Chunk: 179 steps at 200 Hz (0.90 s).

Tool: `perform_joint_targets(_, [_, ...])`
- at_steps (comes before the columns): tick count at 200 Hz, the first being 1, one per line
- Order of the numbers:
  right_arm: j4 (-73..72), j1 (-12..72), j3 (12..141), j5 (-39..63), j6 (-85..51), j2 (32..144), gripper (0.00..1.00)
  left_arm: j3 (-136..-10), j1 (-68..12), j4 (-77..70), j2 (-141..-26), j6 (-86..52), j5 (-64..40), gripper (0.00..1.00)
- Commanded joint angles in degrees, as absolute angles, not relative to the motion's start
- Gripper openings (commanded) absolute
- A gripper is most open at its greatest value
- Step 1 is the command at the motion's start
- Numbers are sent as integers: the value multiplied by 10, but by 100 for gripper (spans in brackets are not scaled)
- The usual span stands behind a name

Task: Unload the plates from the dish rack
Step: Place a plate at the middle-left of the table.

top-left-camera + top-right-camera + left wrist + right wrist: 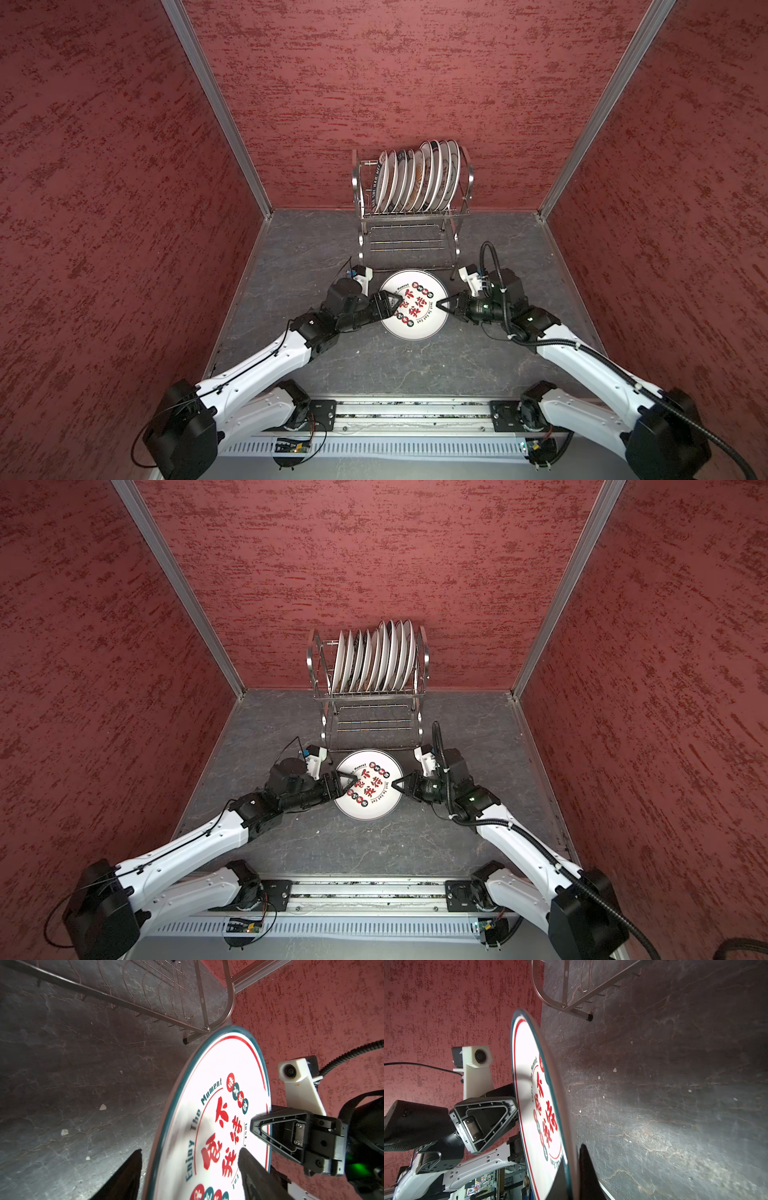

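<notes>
The round white plate with red Chinese characters and a teal rim (414,305) is being held over the middle of the dark grey stone-patterned bench (311,257). It is just in front of the shiny 2-tier wire dish rack (415,214) at the far edge. The right jaws are clenching its rim. The left jaws are straddling the opposite rim, released. More white plates (415,178) are standing upright in the upper tier.

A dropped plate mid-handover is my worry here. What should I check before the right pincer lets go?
1. Right pincer shut on rim of plate: ok.
2. Left pincer closed on plate: not ok; jaws straddle the rim, gap visible.
3. Plate apart from dish rack: ok.
4. Racked plates upright in upper tier: ok.
5. Plate lifted off table: ok.
</notes>
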State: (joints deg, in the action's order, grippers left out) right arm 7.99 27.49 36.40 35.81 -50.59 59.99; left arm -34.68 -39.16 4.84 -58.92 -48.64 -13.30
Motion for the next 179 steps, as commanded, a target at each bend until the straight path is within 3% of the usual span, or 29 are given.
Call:
perform_joint_targets(1, [7,272,362,382,-524,604,0,-335,-388,34,-578,-488,-147,64])
perform_joint_targets(36, [0,272,370,386,-521,619,0,-331,-377,55,-554,-489,-150,44])
perform_joint_targets(51, [-8,273,371,391,-521,624,0,-328,-371,61,-548,-492,-154,39])
perform_joint_targets(78, [-19,273,372,391,-522,628,10,-312,-354,57,-536,-503,-171,29])
perform_joint_targets(132, [-48,275,372,398,-529,641,13,-298,-329,61,-517,-506,-192,9])
perform_joint_targets(158, [-55,275,375,400,-528,649,14,-298,-322,65,-515,-507,-199,0])
perform_joint_targets(179, [-57,275,377,401,-527,653,21,-301,-317,71,-513,-508,-205,0])
